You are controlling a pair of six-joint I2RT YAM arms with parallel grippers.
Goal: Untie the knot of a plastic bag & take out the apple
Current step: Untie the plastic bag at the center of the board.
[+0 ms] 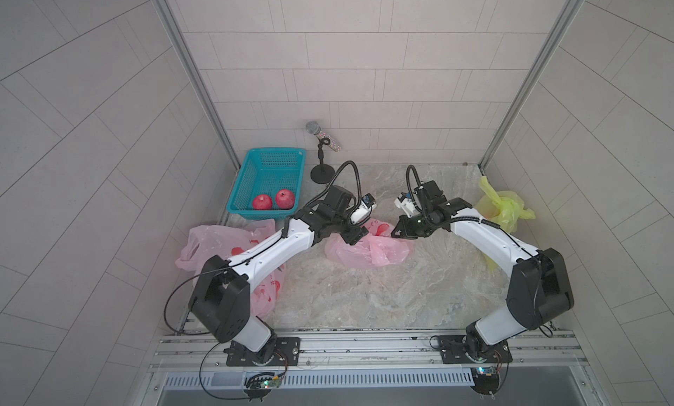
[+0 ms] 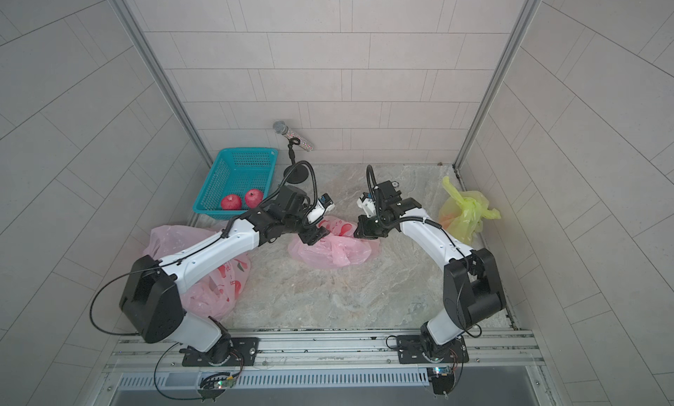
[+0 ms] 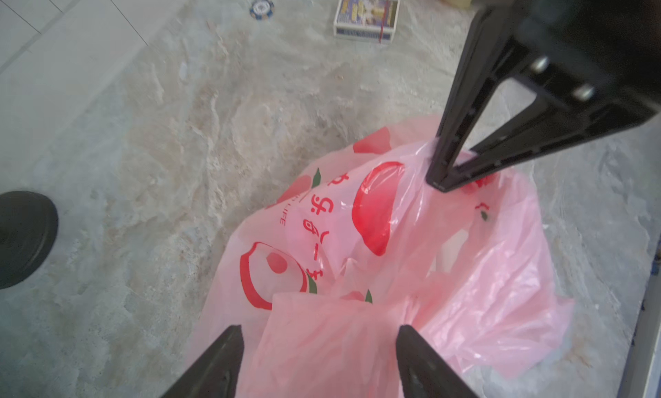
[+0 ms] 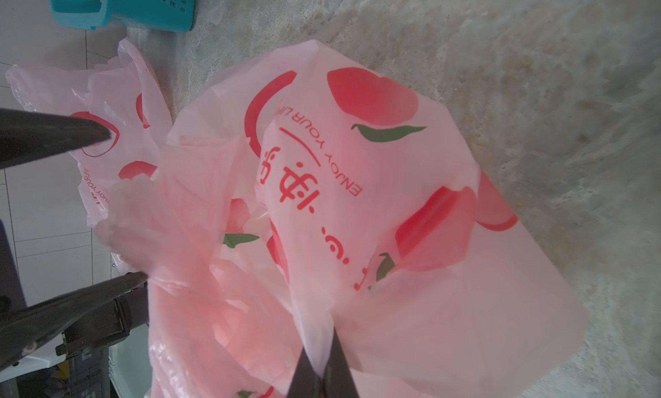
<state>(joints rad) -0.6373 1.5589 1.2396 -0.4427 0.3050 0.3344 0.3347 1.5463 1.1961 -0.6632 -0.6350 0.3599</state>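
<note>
The pink bag point(image 1: 368, 252) lies crumpled on the marbled desk point(image 1: 364, 298), under and between the two claws. The left claw point(image 3: 318, 342) hangs just above one edge of the bag with its fingers point(image 3: 218, 360) spread well apart; a loose fold of pink film lies below the gap and nothing is gripped. The right wrist view shows those same two fingers apart, beside a bunched part of the film.

The right claw point(image 4: 322, 374) is pressed together on a pinch of the bag's film, which is drawn up into a taut peak at its tips; in the left wrist view those tips bite the film on the far side of the bag. The claws face each other across the bag, near but not touching.

Whether an apple lies inside I cannot tell, since the film carries red apple prints.

Beyond the left claw, on the side away from the right claw, a teal basket point(image 1: 268, 154) holds two red apples point(image 1: 262, 202), just beside each other; a microphone on a stand point(image 1: 321, 136) is next to the basket. More pink bags point(image 1: 215, 243) lie behind the left claw, under its arm. A yellow bag point(image 1: 505, 207), bunched at its top, sits well beyond the right claw on its outer side. Ahead of the left claw, past the pink bag, a small printed box point(image 3: 366, 17) and a blue-and-white chip point(image 3: 262, 8) lie on the desk, a little apart.
</note>
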